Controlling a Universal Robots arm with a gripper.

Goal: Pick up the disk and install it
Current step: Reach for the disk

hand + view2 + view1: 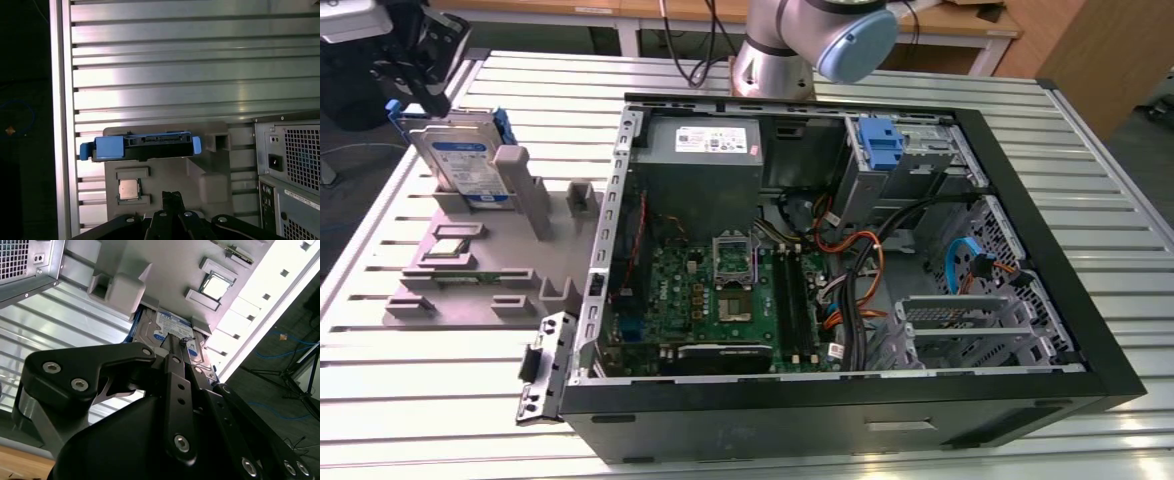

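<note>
In holder [172,170], disk [150,146] upright; gripper [172,196] nr

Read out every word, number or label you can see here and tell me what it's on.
Blue-and-white label on the disk: print too small to read.
White sticker on the grey power supply box: blurred, unreadable.
Pale sticker on the computer case, first wrist view: unreadable.
No text is legible enough to quote.

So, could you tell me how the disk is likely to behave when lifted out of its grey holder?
The disk looks like a rigid metal slab in a blue frame, so it probably won't flex. It stands on edge in the grey holder, so a sideways nudge might tip it. Its smooth faces may be slippery.
</note>
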